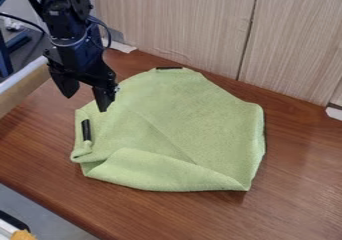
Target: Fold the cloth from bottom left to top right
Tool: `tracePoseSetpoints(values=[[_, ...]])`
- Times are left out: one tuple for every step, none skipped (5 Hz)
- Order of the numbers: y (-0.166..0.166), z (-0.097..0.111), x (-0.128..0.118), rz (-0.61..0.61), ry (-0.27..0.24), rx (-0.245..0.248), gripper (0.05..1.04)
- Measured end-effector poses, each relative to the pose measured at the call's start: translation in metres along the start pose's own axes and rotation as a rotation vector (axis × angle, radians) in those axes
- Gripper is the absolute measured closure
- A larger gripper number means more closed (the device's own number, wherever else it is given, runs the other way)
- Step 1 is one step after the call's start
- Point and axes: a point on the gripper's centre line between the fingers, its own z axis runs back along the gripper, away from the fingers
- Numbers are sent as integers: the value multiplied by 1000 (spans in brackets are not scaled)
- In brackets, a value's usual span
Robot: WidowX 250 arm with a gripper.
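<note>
The black gripper [87, 100] hangs over the upper left edge of the cloth, its two fingers spread apart with nothing between them. A light green cloth [190, 119] lies on the brown wooden table. Its lower edge is turned up in a flap from the lower left to the lower right corner. The left edge is bunched, with a small fold near the lower left. One black strip shows on the cloth's left side and another at its top edge.
Wooden panels [194, 24] stand behind the table [300, 194]. A pale rail [23, 86] runs along the left edge. An orange object [23, 235] is at the bottom left, off the table.
</note>
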Motion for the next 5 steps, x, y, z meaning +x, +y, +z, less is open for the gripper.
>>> tracePoseSetpoints(values=[[-4,-8,-4,-6,32,-20,83],[-15,-11,24,-110,27,-70,83],[-29,-8,62,-216,-2,-94,83],[-33,-16,94,-321,-8,-132,83],[-28,-40,117,-462,20,-202,84]])
